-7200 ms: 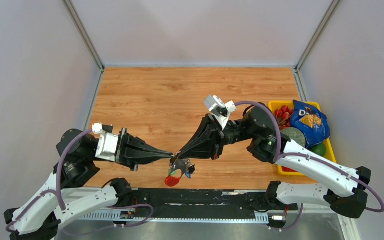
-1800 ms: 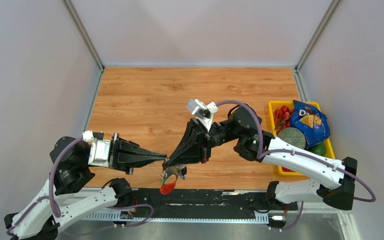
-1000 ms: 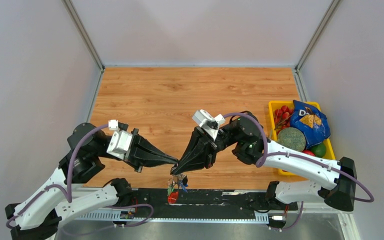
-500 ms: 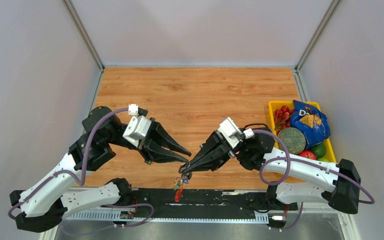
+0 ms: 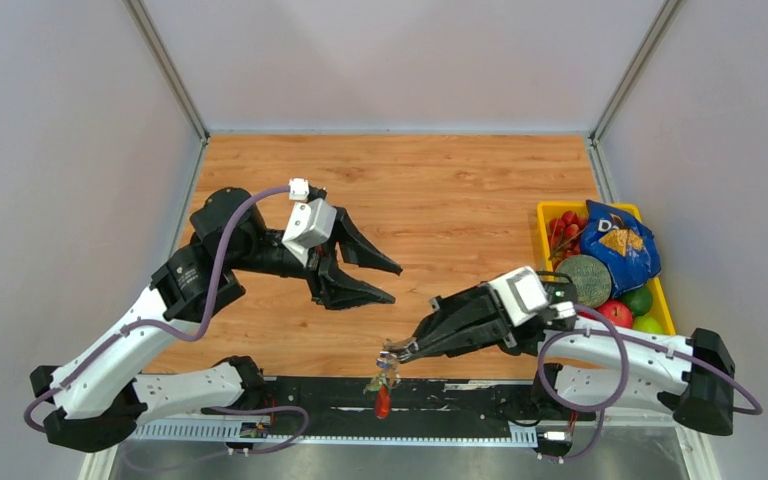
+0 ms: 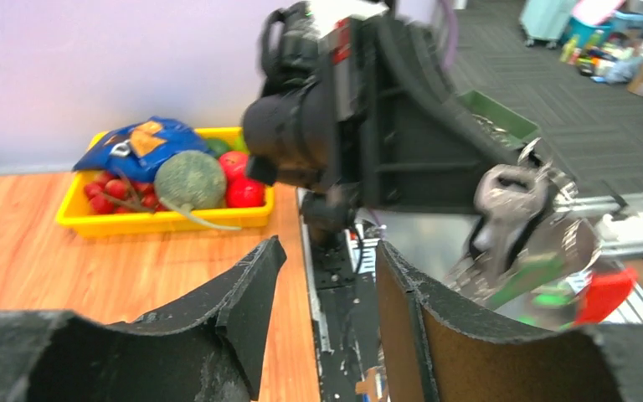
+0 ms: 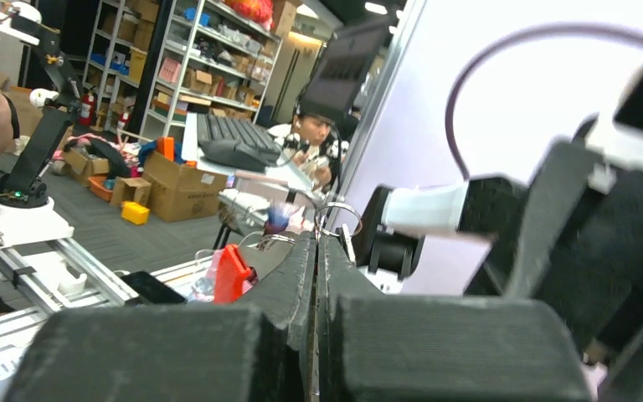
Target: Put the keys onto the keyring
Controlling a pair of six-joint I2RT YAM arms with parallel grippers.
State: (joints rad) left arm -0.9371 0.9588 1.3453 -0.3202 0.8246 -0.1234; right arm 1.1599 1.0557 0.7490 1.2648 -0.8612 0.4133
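Note:
The keyring (image 5: 385, 372) is a small bunch with a red tag (image 5: 382, 401), hanging over the table's near edge. My right gripper (image 5: 393, 351) is shut on its top. In the right wrist view the thin metal ring (image 7: 337, 219) stands just past the shut right gripper (image 7: 317, 240), with the red tag (image 7: 230, 272) to the left. My left gripper (image 5: 397, 284) is open and empty, up and left of the bunch. In the left wrist view the left gripper (image 6: 328, 253) gapes, and the blurred keyring (image 6: 529, 239) hangs at the right. I cannot pick out the keys.
A yellow bin (image 5: 546, 212) at the right table edge holds red fruit, a green round thing and a blue snack bag (image 5: 617, 243). The same yellow bin (image 6: 75, 223) shows in the left wrist view. A black rail (image 5: 460, 392) runs along the near edge.
My left gripper has opened and pulled back and away from the bunch. My right gripper has swung right and toward the near edge, carrying the keyring.

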